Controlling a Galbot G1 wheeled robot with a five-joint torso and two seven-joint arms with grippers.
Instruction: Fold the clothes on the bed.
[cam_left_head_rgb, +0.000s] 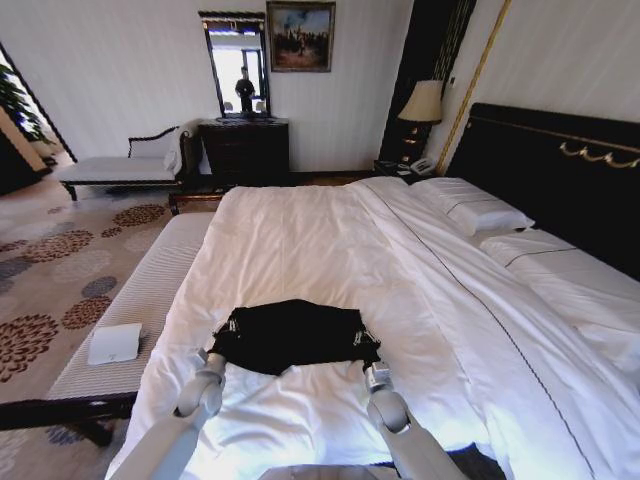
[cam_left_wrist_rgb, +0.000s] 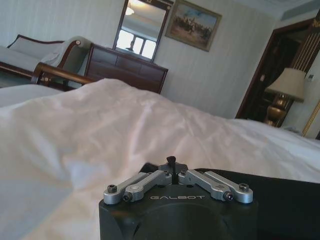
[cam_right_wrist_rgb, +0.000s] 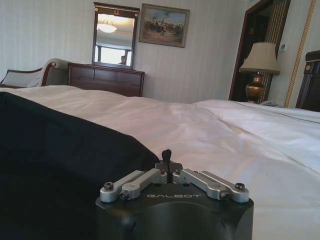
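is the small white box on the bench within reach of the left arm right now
Probably not: the left gripper is shut at the black T-shirt, and the white box lies well off to its side.

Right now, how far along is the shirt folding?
Partly done: the shirt lies on the bed as a compact black band, lettering hidden. In hand: the left pincer and right pincer, both shut, pinch its two ends. The final fold and release remain.

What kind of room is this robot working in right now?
Most likely a hotel-style bedroom: a large bed with white bedding and a dark headboard, a bedside lamp, and a dresser under a mirror.
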